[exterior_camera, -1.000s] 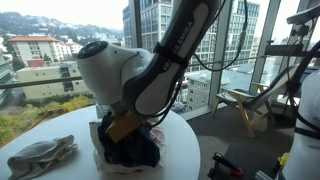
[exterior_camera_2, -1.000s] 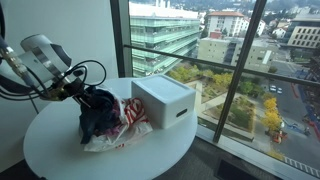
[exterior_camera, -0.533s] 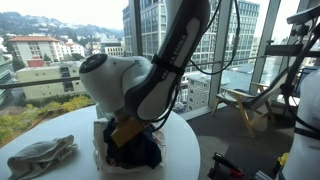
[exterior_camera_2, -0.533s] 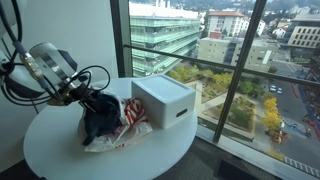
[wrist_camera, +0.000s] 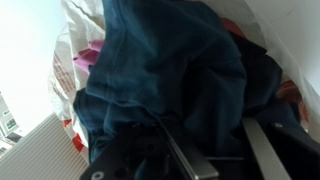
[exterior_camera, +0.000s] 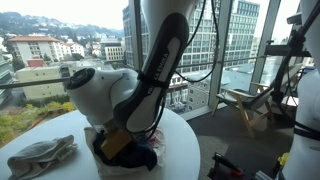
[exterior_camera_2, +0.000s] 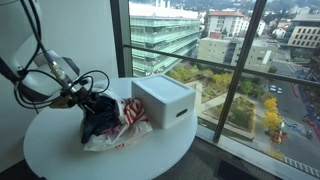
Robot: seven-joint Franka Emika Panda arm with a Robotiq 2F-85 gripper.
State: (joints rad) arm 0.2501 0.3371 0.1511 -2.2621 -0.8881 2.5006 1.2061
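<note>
The claw is clenched on a crumpled dark navy cloth. In the wrist view its two metal fingers come in from the bottom edge with folds of the fabric bunched between them, and the cloth fills most of that picture. In both exterior views the claw sits low over the heap, pressed into the side of the cloth away from the glass, with black cables looping off the wrist. The cloth lies on a round white desk, piled in the open mouth of a crinkled white plastic bag with red print, whose edge shows at the left of the wrist view. Just beside the heap, on the window side, stands a white rectangular lidded box – close to the bag, though whether they touch cannot be told. In an exterior view a rumpled grey-white fabric bundle lies apart from the heap, near the rim of the desk. Tall window panes behind the desk look out on city buildings and trees.
</note>
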